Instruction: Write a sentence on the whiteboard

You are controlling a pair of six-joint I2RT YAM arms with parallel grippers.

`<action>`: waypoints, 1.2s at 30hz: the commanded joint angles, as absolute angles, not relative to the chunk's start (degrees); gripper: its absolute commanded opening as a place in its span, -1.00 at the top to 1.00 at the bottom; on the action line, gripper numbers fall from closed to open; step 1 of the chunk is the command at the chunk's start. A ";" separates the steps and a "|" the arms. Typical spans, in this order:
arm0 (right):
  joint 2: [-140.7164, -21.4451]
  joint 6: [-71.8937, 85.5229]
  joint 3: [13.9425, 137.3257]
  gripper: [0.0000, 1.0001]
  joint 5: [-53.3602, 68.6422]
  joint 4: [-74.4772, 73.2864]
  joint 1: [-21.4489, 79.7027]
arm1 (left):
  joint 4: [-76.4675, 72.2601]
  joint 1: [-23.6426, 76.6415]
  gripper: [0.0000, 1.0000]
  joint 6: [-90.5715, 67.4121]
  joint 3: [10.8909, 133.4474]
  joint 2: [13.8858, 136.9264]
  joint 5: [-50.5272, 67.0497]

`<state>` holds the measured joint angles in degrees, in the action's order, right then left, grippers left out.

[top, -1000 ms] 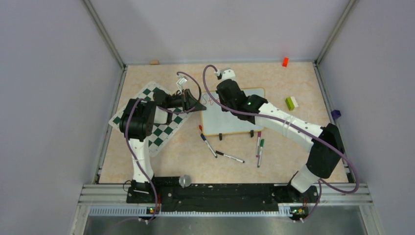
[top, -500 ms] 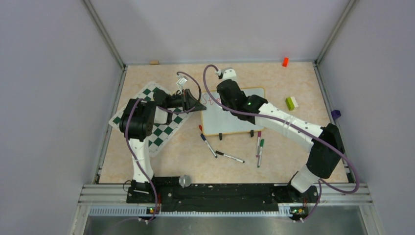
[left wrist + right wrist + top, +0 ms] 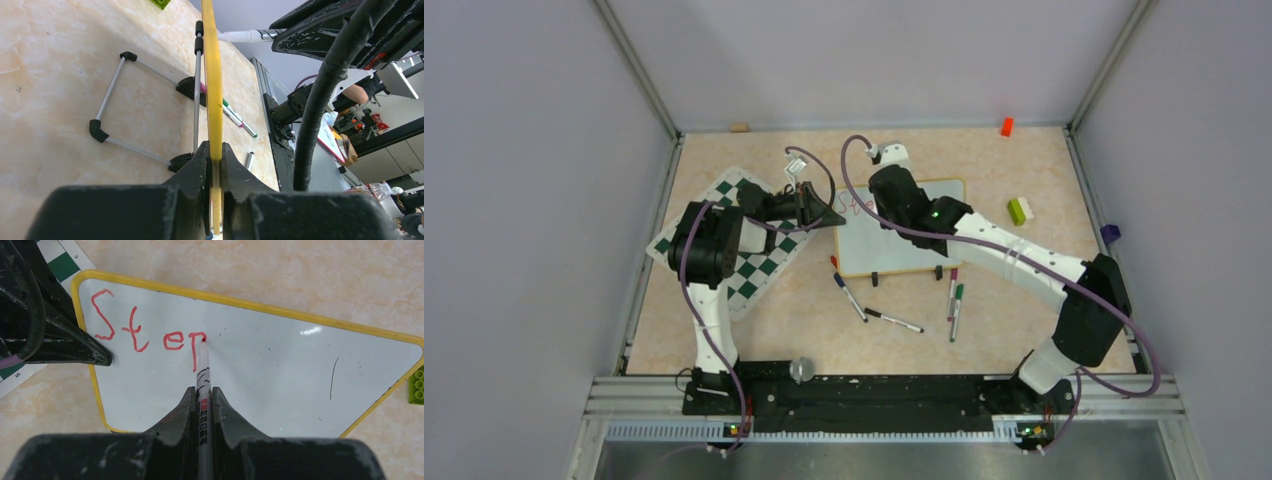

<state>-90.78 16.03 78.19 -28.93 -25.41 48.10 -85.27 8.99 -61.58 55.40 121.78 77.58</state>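
The whiteboard stands tilted mid-table, and its yellow-rimmed white face fills the right wrist view. My left gripper is shut on the board's left edge, also seen from above. My right gripper is shut on a red marker. The marker's tip touches the board at the top of the letter "p". The sentence reads "Step" in red at the board's top left corner.
Several loose markers lie in front of the board's black feet. The green-and-white chess mat lies under the left arm. A green-and-white block, an orange block and a purple object sit to the right.
The right wrist has shifted slightly to the right along the board's top line. The left arm and the board have stayed put.
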 commanded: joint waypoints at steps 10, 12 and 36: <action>-90.00 15.85 77.33 1.00 -25.30 -24.65 47.27 | -92.77 9.41 1.00 -61.78 56.24 119.84 78.57; -89.98 15.99 77.76 1.00 -25.52 -24.58 47.09 | -92.81 9.40 1.00 -61.74 56.25 119.88 78.53; -79.09 14.82 71.10 1.00 -26.94 -23.29 44.74 | -92.81 9.40 1.00 -61.87 56.34 119.88 78.57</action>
